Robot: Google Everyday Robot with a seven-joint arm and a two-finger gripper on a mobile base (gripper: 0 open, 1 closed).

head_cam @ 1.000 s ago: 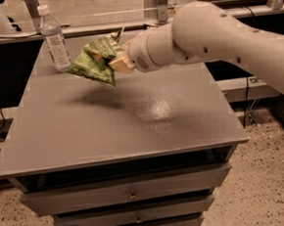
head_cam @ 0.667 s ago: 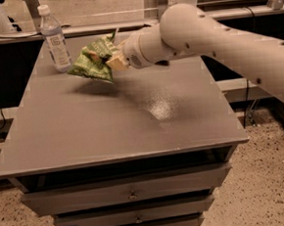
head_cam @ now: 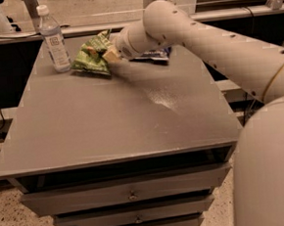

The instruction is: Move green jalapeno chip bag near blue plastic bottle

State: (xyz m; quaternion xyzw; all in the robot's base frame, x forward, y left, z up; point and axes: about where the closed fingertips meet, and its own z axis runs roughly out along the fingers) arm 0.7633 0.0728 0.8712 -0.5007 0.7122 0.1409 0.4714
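The green jalapeno chip bag (head_cam: 90,58) is crinkly light green and lies at the far left of the grey cabinet top (head_cam: 123,121), just right of the blue plastic bottle (head_cam: 53,39). The bottle stands upright, clear with a white cap and a white-and-blue label. My gripper (head_cam: 109,54) is at the bag's right side, at the end of the white arm that reaches in from the right. It is shut on the bag's right edge.
A dark blue chip bag (head_cam: 153,56) lies behind the arm at the back of the top. The cabinet has drawers (head_cam: 131,195) below its front edge. A counter runs behind the cabinet.
The arm has carried the green bag further toward the back left, and it now lies closer to the bottle and low on the top.
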